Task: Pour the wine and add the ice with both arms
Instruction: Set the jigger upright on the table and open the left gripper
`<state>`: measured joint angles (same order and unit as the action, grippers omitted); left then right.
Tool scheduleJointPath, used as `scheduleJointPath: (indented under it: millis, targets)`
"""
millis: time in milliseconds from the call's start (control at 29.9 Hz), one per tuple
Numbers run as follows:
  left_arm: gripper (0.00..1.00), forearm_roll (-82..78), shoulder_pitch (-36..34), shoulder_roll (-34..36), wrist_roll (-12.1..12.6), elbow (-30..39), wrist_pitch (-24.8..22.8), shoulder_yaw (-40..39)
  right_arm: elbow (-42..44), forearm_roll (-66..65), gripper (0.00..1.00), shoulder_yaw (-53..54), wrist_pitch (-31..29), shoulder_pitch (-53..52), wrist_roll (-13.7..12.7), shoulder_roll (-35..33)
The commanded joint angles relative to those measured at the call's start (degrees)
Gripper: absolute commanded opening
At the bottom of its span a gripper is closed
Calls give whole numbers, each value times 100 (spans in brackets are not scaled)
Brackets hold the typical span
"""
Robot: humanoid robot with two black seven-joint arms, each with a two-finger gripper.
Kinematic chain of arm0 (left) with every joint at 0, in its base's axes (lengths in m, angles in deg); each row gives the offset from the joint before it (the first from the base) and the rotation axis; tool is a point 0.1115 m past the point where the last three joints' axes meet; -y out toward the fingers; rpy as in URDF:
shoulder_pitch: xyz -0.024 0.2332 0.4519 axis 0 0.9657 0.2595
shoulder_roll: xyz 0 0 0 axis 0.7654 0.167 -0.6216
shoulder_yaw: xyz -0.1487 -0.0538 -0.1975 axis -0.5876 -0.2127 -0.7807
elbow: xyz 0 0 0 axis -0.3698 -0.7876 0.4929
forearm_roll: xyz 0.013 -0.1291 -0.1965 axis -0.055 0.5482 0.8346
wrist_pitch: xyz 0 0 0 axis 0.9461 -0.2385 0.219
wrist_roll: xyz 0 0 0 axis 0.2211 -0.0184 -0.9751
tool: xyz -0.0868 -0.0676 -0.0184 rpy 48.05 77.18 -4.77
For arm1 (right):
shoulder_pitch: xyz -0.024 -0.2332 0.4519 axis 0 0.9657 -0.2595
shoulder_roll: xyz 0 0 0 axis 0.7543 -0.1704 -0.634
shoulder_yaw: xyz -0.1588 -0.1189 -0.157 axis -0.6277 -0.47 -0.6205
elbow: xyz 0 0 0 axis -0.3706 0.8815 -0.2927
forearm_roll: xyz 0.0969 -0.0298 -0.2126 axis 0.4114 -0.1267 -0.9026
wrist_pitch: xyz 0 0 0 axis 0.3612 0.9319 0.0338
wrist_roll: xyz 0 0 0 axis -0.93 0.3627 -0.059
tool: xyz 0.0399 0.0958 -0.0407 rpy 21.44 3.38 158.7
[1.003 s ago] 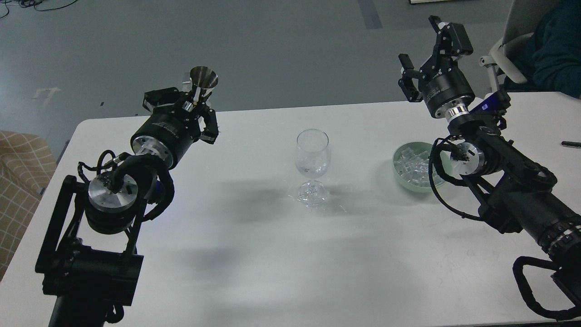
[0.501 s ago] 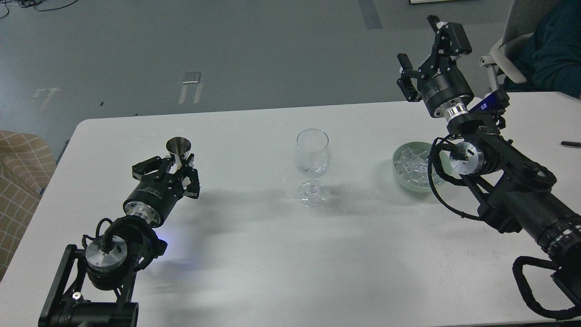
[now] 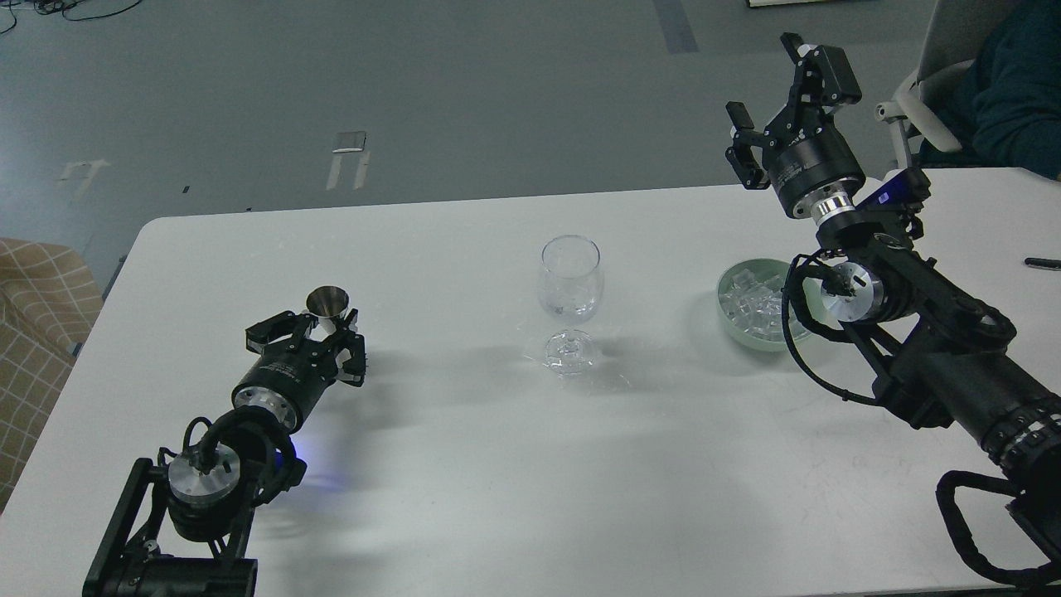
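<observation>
A clear stemmed wine glass (image 3: 569, 280) stands upright in the middle of the white table (image 3: 464, 464); it looks nearly empty. My left gripper (image 3: 319, 332) lies low over the table's left part, opening around a small metal measuring cup (image 3: 327, 300) that stands upright, mouth up. The ice (image 3: 744, 300), a heap of clear cubes, lies in a pale green bowl (image 3: 738, 332) to the right of the glass. My right gripper (image 3: 781, 98) is open and empty, raised above and behind the bowl, fingers pointing up and away.
A black pen (image 3: 1043, 264) lies at the table's right edge. A seated person in dark teal (image 3: 1015, 91) and a white chair (image 3: 912, 116) are at the back right. A beige checked seat (image 3: 37, 332) stands off the left edge.
My left arm has come down and toward me with the metal cup, from high at the back left to low over the table. The right arm has barely moved.
</observation>
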<state>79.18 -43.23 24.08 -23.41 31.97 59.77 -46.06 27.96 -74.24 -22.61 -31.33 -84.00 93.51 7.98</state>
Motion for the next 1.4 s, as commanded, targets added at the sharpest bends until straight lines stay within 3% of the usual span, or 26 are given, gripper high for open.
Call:
scheduleJointPath:
  millis: [0,301,401,435,501,669,769,969,1103,1203,1304,1370]
  targets:
    - [42,-1,-8,0,7,-6,3,10,-2,0,100,1,6,-2,1,-1]
    - [60,-1,-34,0,15,-41,29,19,-2,0,100,1,6,7,1,-1]
    - [73,-1,-52,0,15,-112,29,28,-2,0,100,1,6,7,1,-1]
    - [86,-10,-52,0,15,-112,29,28,-2,0,100,1,6,7,1,-1]
    - [98,-1,-52,0,59,-112,29,28,-11,0,100,1,6,7,1,-1]
    - [98,25,36,79,147,-94,-6,19,-11,0,100,1,15,7,1,-1]
    - [98,60,150,237,331,-42,-32,2,-11,0,100,1,15,7,1,-1]
    - [98,69,510,483,569,11,-488,-139,-46,0,100,1,15,42,1,-9]
    - [98,69,730,668,692,90,-551,-306,-55,0,100,1,15,42,1,-18]
    - [98,26,862,1001,719,82,-1076,-438,-72,0,100,1,15,34,-8,-36]
    - [98,-89,880,1528,648,-24,-1981,-517,-186,0,100,1,6,25,-25,-71]
    - [98,-281,836,1879,500,-146,-2437,-552,-256,-44,100,-8,6,25,-69,-123]
